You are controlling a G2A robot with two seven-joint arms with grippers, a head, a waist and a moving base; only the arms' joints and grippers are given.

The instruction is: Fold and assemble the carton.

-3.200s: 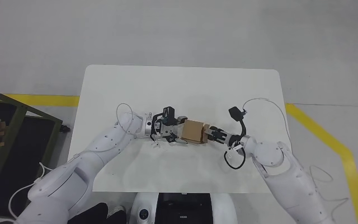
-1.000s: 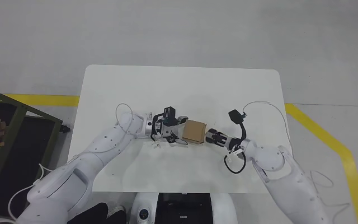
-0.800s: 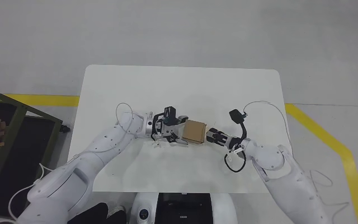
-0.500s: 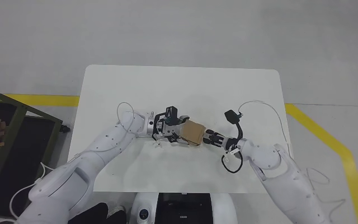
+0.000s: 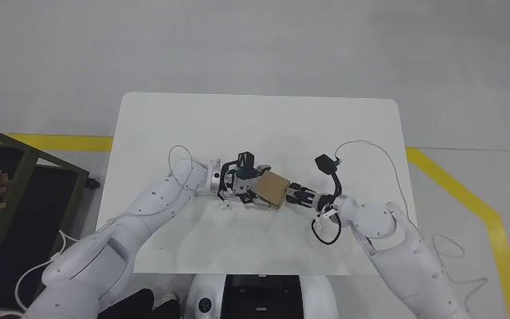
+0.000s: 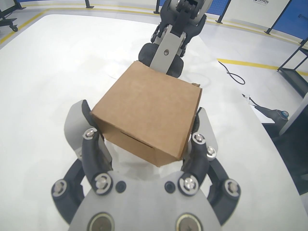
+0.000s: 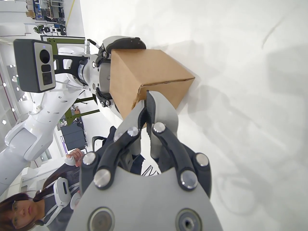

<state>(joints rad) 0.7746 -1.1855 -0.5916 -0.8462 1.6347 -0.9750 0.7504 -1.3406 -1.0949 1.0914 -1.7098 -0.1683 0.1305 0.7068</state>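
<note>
left gripper point(image 5: 253, 190): at carton's left end, fingers spread wide, clamping both side walls | carton point(image 5: 272, 189): held above table point(image 5: 358, 127) between both grippers, axis runs gripper to gripper, slightly skewed, closed end toward left palm | right gripper point(image 7: 145, 97): at carton's right end, fingers almost together, apparently pinching an edge there, so likely the folding arm

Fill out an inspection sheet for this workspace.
Surface: white table.
Job's things: brown carton near the table's middle, folded into a box; the end facing the left wrist looks closed.
Clutter: nothing seen.
Grippers: left gripper clamps the carton's sides; right gripper is shut on its opposite edge.
Cables: thin cable arcs from the right arm over the table; black cable on the floor.
Surroundings: yellow floor line, dark rack.
</note>
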